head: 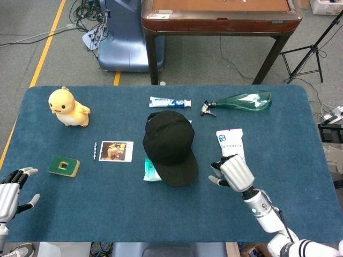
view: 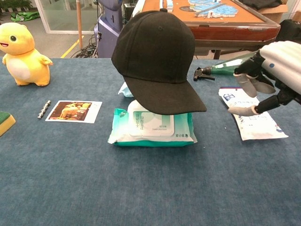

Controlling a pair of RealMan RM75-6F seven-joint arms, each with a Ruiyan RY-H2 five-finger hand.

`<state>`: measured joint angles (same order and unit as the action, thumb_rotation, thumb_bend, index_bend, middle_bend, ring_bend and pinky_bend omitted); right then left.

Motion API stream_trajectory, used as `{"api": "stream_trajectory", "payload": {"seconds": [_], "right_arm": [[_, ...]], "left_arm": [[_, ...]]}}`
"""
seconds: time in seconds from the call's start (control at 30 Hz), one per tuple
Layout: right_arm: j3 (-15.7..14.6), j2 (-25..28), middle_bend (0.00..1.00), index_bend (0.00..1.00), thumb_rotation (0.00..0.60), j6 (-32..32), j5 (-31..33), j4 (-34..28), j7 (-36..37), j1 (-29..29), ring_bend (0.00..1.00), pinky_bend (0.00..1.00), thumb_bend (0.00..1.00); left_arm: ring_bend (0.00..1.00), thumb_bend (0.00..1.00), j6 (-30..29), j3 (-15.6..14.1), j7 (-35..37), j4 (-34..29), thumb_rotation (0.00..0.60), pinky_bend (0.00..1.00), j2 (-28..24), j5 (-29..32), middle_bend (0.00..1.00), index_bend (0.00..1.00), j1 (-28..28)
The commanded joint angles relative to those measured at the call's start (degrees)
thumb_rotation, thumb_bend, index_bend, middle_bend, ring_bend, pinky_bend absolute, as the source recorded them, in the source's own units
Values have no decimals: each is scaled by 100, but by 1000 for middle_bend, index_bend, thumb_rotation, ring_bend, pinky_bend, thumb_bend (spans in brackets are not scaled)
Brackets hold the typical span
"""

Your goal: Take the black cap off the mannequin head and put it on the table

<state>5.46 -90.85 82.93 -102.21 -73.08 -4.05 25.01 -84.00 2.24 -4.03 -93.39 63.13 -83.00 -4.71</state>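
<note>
Silver-shelled and nearest the camera, the robot's right hand [head: 234, 172] hung over the blue felt-covered table [head: 300, 134], fingers apart and gripping nothing, thumb and fingertips turned toward the centre. Its left hand [head: 12, 188] sat at the near left corner, likewise spread and empty, well apart from everything that mattered. Directly to the right hand's left, beyond a small gap, was the black fabric baseball cap [head: 170, 145], perched high on a form it hid completely, above a teal pack of wet wipes [view: 153, 127]. The cap's long axis ran crown far, brim near, the brim [view: 165, 97] pointing toward the robot. By my reckoning the right hand was plainly the closer, and its approach would be leftward onto the brim's edge.
</note>
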Motion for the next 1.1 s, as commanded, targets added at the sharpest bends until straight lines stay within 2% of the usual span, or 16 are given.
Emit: {"api": "stream_trajectory", "payload": {"seconds": [0.03,0.63,1.1], "right_arm": [[-25,-67,959,808,600,-29,-11,35,21,54,819,950,0],[-52,-681,959,809,600,-201,41,554,291,469,819,950,0],[130,-1244,962,808,600,31,37,1336,604,841,819,951,0]], "left_arm": [[199,220,-9,0,1,-4,600,402,-2,0,236,249,7],[199,220,-95,-17,103,-31,600,402,-51,-83,236,249,61],[199,220,-86,-21,134,-28,600,402,-63,-92,236,250,71]]}}
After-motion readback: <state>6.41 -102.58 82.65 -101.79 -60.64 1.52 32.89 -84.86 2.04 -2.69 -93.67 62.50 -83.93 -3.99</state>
